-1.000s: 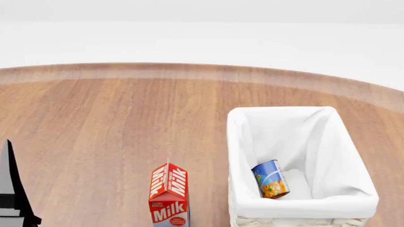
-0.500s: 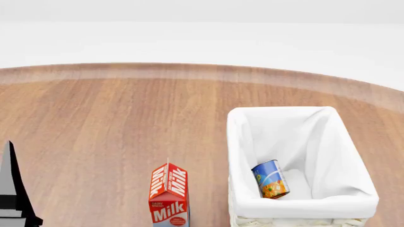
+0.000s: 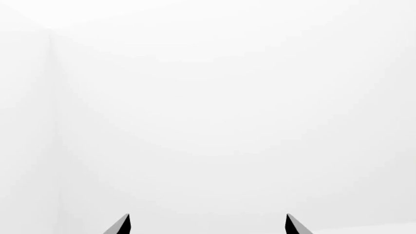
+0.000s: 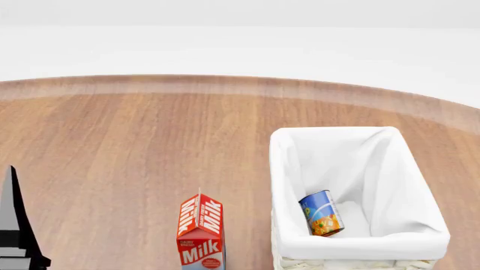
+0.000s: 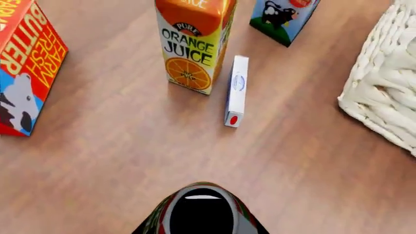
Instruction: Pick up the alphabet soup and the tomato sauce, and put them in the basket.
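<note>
Right wrist view: the tomato sauce is seen close beneath the camera, and is judged to be clasped, upright, by the right gripper, whose fingers are hidden. The basket lies ahead and aside. The alphabet soup is lodged tilted inside it. The left gripper is spread, empty. "PURE ORANGE JUICE" and "FARM FRESH BUTTER" can be read.

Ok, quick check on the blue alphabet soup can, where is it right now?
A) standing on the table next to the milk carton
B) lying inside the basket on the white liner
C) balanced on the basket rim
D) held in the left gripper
B: in the head view the alphabet soup lies tilted down inside the basket, against the white liner near its left wall.
</note>
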Tool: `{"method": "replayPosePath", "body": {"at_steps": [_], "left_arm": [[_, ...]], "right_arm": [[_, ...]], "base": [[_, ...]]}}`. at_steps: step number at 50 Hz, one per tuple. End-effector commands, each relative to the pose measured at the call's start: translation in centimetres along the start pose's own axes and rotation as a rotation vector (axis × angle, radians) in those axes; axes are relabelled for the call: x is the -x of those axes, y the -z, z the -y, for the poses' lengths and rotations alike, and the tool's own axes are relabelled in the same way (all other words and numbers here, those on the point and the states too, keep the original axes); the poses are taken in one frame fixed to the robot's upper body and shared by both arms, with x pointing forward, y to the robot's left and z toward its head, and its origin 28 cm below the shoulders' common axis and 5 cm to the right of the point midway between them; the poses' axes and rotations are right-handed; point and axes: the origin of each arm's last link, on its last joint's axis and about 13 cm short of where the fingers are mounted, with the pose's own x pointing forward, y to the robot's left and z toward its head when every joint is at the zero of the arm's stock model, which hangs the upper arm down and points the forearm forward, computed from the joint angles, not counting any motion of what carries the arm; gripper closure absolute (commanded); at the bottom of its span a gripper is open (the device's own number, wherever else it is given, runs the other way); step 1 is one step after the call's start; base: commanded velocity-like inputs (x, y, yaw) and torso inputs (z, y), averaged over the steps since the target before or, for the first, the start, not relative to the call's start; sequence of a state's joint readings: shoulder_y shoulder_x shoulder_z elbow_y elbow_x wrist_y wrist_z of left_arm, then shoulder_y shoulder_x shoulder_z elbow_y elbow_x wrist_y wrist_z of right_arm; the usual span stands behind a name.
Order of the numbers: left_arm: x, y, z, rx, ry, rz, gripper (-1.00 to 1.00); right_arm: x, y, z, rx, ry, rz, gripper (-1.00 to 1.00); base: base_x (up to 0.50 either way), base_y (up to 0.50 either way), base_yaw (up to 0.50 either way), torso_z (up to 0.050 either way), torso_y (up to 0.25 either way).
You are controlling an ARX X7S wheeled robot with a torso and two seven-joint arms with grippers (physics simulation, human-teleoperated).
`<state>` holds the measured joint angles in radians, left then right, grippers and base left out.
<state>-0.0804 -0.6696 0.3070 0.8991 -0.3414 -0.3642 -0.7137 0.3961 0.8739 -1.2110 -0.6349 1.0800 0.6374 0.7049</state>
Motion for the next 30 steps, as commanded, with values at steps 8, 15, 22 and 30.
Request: {"method": "replayPosePath", "body": {"at_steps": [8,15,22,30], "left_arm": [[0.0,-0.1,0.0,0.000,-0.003,0.003,-1.00],[0.1,0.0,0.0,0.000,-0.005,0.002,-1.00],[0.0,0.0,0.0,-0.001,-0.004,0.001,-1.00],[0.0,0.0,0.1,-0.003,0.001,0.001,-1.00]], "right_arm": [[3.8,-4.0,2.4,-0.014,0.081,0.188,1.00],[4.4,-5.0,3.4,-0.039,0.120,0.257,1.00],[5.2,-6.5,4.7,-0.051,0.174,0.313,1.00],[7.4,-9.7,6.8,-0.058,0.255,0.400,1.00]], "base": [[0.00,0.00,0.00,0.000,0.000],[0.00,0.00,0.00,0.000,0.000],[0.00,0.00,0.00,0.000,0.000],[0.00,0.00,0.00,0.000,0.001]]}}
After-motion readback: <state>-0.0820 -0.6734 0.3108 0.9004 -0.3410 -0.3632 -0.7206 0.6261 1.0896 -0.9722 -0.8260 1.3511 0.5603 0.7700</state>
